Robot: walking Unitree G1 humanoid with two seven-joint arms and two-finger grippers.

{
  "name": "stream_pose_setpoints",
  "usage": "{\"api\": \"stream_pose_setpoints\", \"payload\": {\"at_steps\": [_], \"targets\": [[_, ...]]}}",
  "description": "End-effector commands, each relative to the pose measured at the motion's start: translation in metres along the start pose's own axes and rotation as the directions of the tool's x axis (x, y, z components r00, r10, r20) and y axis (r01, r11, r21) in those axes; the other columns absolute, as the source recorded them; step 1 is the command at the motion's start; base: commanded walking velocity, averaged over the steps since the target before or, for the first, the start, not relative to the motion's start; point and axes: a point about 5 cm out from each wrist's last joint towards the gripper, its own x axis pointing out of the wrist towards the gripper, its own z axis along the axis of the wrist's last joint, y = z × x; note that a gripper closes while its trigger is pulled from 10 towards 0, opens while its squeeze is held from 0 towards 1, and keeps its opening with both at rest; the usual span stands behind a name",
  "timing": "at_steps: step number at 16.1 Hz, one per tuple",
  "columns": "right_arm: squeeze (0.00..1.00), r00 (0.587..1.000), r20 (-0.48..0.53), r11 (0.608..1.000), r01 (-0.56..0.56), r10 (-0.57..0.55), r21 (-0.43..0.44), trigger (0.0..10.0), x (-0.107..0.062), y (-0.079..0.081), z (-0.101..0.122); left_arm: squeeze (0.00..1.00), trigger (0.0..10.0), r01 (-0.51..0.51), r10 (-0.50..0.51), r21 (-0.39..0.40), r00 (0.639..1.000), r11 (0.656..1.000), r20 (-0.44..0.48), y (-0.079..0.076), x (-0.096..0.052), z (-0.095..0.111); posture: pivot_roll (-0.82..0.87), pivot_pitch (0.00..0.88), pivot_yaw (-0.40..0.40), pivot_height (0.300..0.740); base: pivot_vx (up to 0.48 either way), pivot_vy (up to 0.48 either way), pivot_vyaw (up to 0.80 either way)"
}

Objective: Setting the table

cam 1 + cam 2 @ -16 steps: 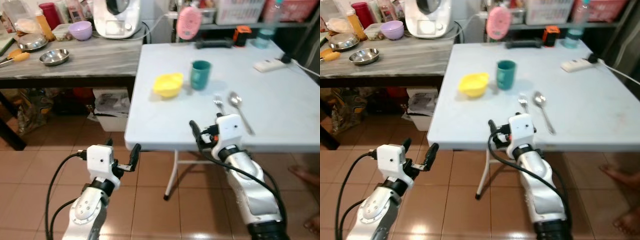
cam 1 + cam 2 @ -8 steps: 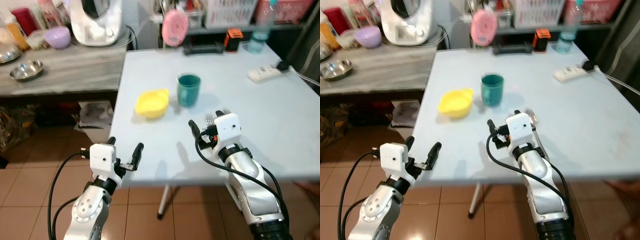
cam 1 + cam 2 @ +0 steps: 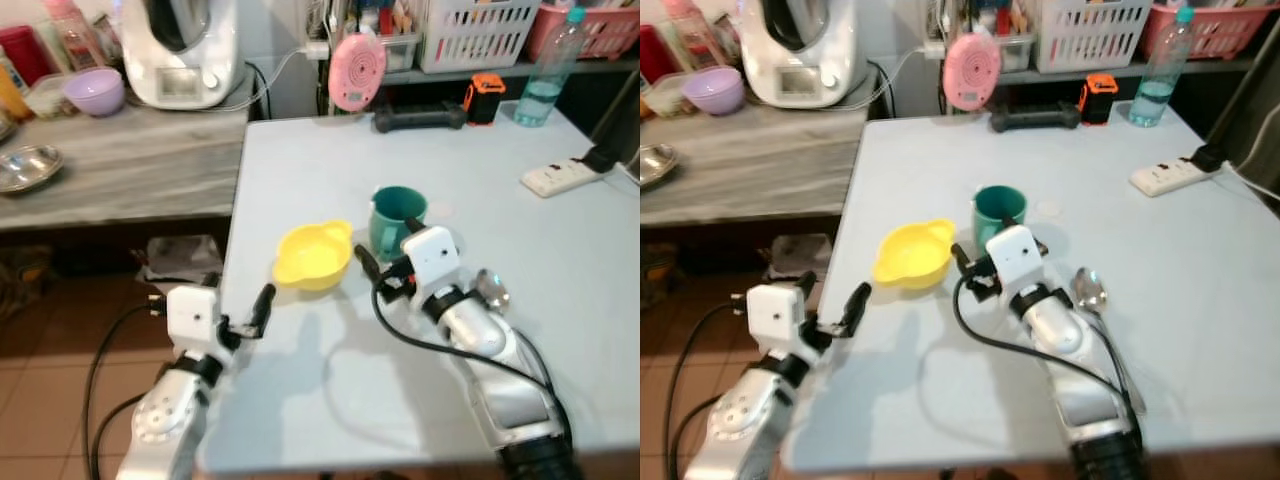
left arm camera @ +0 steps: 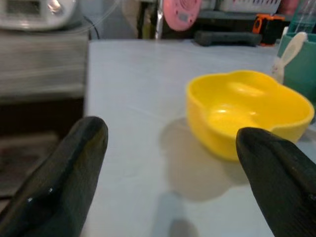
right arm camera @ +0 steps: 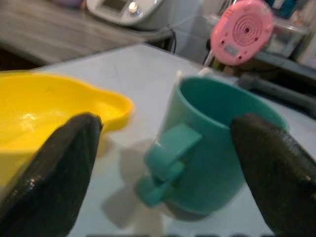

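Both grippers wide open, empty; right gripper (image 5: 163, 163) now nearer teal cup (image 5: 217, 148), probably not touching.

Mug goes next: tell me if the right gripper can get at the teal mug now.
Probably yes: the right gripper, fingers open, faces the teal mug handle-side with nothing between. The yellow bowl sits beside, apart.

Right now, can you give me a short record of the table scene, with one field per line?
table: light blue table
yellow bowl, beside the cup
teal cup, handle facing the right end effector
spoon, by the right arm
left end effector, open, near the table's edge, pointed at the bowl
right end effector, open, just short of the cup
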Motion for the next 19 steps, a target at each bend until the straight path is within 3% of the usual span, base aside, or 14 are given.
{"api": "stream_pose_setpoints", "payload": {"at_steps": [1,7,13,15,19], "targets": [[0.00,0.997,0.035,0.998,-0.069,0.069,0.007,10.0,0.004,0.010,0.009,0.00,10.0,-0.009,0.009,0.022,1.000,1.000,-0.001,0.007,-0.004,0.003,-0.13,0.089,0.047,0.740,0.000,0.000,0.00],[0.00,0.982,0.058,0.983,-0.179,0.181,-0.041,10.0,-0.001,0.026,0.015,0.00,10.0,0.071,-0.070,0.033,0.997,0.997,-0.036,0.005,-0.011,0.001,-0.13,0.094,0.048,0.740,0.000,0.000,0.00],[0.00,0.949,0.058,0.949,-0.304,0.309,-0.086,10.0,-0.008,0.025,0.025,0.00,10.0,0.133,-0.130,0.043,0.989,0.990,-0.073,0.004,-0.015,0.001,-0.12,0.099,0.058,0.740,0.000,0.000,0.00],[0.00,0.909,-0.019,0.904,-0.417,0.417,-0.095,10.0,-0.017,0.024,0.017,0.00,10.0,0.194,-0.191,0.023,0.976,0.981,-0.103,0.000,-0.017,0.000,-0.12,0.101,0.062,0.740,0.000,0.000,0.00],[0.00,0.843,-0.147,0.837,-0.534,0.517,-0.121,10.0,-0.024,0.014,0.008,0.00,10.0,0.259,-0.255,0.013,0.959,0.966,-0.124,-0.004,-0.019,-0.001,-0.13,0.109,0.065,0.740,0.000,0.000,0.00]]}}
